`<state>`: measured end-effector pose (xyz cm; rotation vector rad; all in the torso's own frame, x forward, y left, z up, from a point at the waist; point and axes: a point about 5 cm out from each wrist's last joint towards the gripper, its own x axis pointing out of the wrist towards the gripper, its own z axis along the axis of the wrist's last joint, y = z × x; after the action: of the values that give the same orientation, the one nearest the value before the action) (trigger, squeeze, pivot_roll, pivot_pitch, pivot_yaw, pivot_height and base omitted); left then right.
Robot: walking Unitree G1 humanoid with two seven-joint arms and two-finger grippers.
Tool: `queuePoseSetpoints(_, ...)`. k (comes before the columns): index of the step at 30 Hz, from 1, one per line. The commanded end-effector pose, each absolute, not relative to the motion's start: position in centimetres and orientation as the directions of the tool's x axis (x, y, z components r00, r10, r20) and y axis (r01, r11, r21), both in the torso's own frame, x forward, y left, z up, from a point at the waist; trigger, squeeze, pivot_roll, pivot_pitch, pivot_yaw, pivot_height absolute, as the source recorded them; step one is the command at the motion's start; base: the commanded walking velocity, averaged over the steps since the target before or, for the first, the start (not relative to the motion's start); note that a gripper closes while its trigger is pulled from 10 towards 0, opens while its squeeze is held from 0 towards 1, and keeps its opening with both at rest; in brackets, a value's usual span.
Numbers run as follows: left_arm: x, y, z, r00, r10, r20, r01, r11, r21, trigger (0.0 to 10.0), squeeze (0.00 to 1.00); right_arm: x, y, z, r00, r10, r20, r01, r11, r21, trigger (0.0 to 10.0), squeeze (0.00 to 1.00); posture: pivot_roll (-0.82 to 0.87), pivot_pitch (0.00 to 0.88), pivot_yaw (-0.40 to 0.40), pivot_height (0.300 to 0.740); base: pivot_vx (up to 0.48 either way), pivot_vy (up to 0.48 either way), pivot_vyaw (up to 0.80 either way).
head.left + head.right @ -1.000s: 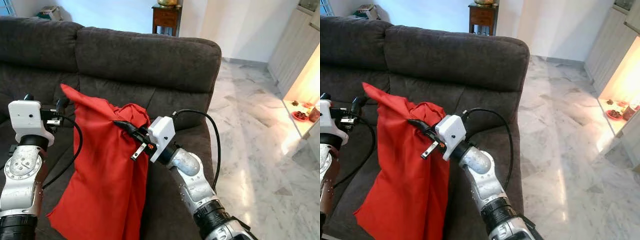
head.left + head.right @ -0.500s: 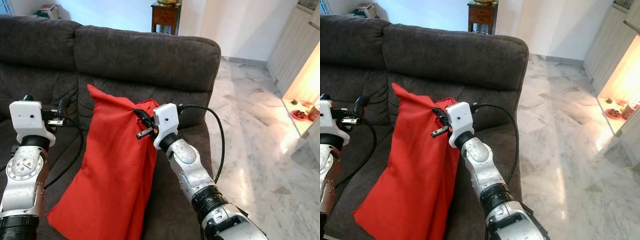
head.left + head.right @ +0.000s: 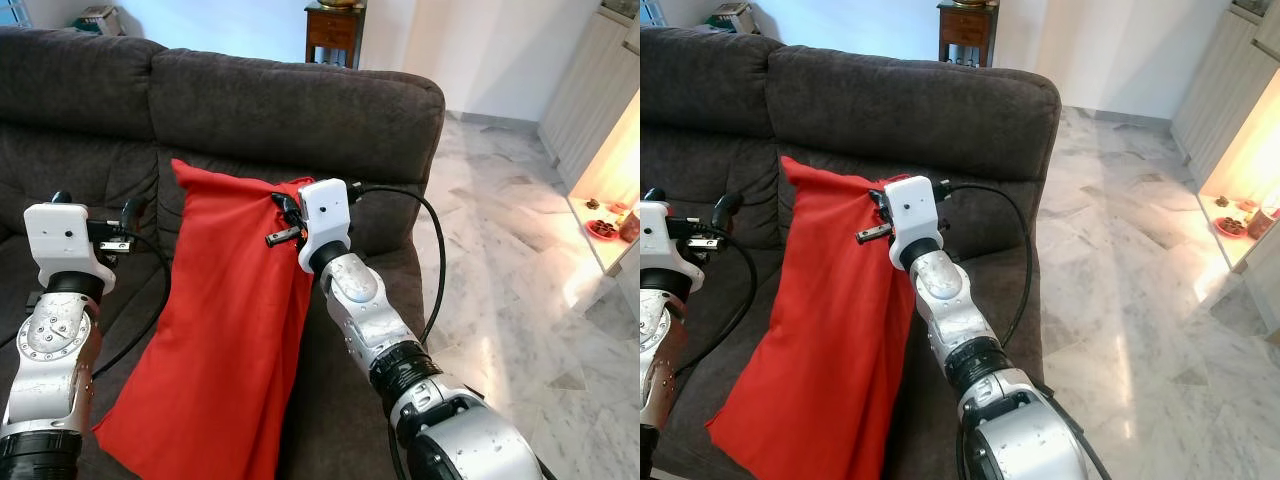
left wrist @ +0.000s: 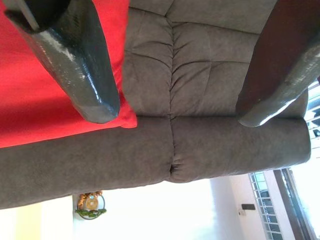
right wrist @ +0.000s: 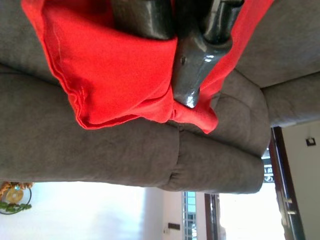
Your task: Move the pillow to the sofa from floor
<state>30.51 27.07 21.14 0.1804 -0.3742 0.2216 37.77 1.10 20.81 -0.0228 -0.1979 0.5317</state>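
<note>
Red pillow [image 3: 225, 330] stands tilted on the dark grey sofa [image 3: 290, 110], centre-left of the frame; its top edge leans on the backrest, its lower corner sits at the bottom left near the seat's front edge; fabric looks slack and creased, more like a loose cover than a firm cushion; right gripper [image 3: 283, 215] is at the pillow's upper right corner, mid-frame, fingers pinched closed on a bunched fold of the red cloth; right wrist view confirms it, one black finger [image 5: 192, 60] pressed into the gathered fabric with the sofa back behind; right arm runs up from the bottom right of the frame, black cable looping off its white wrist housing; left gripper [image 3: 128, 218] is at the left of the frame, level with the pillow's upper half, just beside its left edge but apart from it; its fingers are spread wide with nothing between them; left wrist view shows both fingertips [image 4: 95, 95] with the backrest seam in the gap and red cloth behind one of them; upper centre of the frame, a wooden side table [image 3: 335, 30] stands behind the sofa; right of the frame is glossy marble floor [image 3: 510, 270] with bright light falling on it from the far right.
</note>
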Motion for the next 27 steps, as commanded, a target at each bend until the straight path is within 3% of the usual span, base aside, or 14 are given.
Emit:
queuePoseSetpoints(1, 30.3, 26.8, 21.6, 0.901, 0.174, 0.397, -0.253, 0.955, 0.155, 10.0, 0.0, 37.6, 2.3, 24.1, 0.789, 0.535, 0.303, -0.527, 0.842, -0.115, 10.0, 1.0, 0.18, 0.069, -0.065, 0.74, 0.0, 0.0, 0.0)
queuePoseSetpoints(9, 30.3, 26.7, 21.5, 0.9, 0.176, 0.398, -0.254, 0.955, 0.152, 10.0, 0.0, 34.7, 6.8, 25.2, 0.613, 0.689, 0.386, -0.675, 0.711, -0.199, 10.0, 1.0, 0.18, 0.071, -0.065, 0.74, 0.0, 0.0, 0.0)
queuePoseSetpoints(15, 30.3, 26.5, 21.4, 0.901, 0.173, 0.399, -0.25, 0.956, 0.152, 10.0, 0.0, 34.6, 7.1, 25.3, 0.624, 0.682, 0.383, -0.659, 0.722, -0.213, 10.0, 1.0, 0.18, 0.071, -0.067, 0.74, 0.0, 0.0, 0.0)
queuePoseSetpoints(16, 30.3, 26.5, 21.4, 0.901, 0.173, 0.398, -0.251, 0.956, 0.152, 10.0, 0.0, 34.6, 7.1, 25.3, 0.624, 0.682, 0.382, -0.657, 0.722, -0.215, 10.0, 0.41, 0.18, 0.07, -0.068, 0.74, 0.0, 0.0, 0.0)
queuePoseSetpoints(17, 30.3, 26.5, 21.4, 0.901, 0.174, 0.397, -0.251, 0.956, 0.151, 10.0, 0.0, 34.6, 7.1, 25.2, 0.617, 0.691, 0.376, -0.66, 0.715, -0.23, 10.0, 0.0, 0.18, 0.07, -0.067, 0.74, 0.0, 0.0, 0.0)
queuePoseSetpoints(20, 30.3, 26.5, 21.4, 0.902, 0.172, 0.396, -0.249, 0.957, 0.152, 10.0, 0.0, 34.7, 7.0, 25.1, 0.616, 0.695, 0.37, -0.658, 0.712, -0.243, 10.0, 0.0, 0.18, 0.069, -0.068, 0.74, 0.0, 0.0, 0.0)
queuePoseSetpoints(27, 30.5, 26.2, 21.3, 0.904, 0.164, 0.396, -0.24, 0.959, 0.149, 10.0, 0.0, 36.5, 4.4, 24.6, 0.725, 0.596, 0.345, -0.591, 0.796, -0.132, 10.0, 0.0, 0.18, 0.063, -0.069, 0.74, 0.0, 0.0, 0.0)
